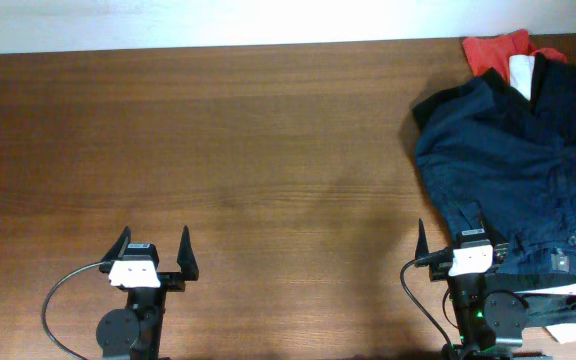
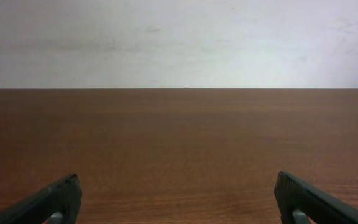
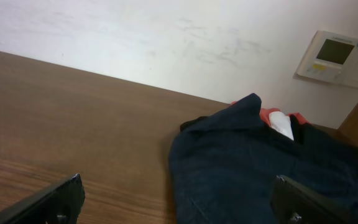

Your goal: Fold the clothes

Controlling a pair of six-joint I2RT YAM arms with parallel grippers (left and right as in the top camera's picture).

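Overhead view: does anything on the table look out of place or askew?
Nothing damaged or spilled. The clothes sit in a rumpled heap at the table's right end: navy shorts on top, a red garment and a white garment poking out at the far side. The heap crowds the right arm.

Cropped and covered items
Dark navy fabric shorts [image 1: 513, 150] run off frame at 3 o'clock; beneath them, at 1 o'clock, red cloth garment [image 1: 496, 50] and white cloth garment [image 1: 520, 72] show only partly.
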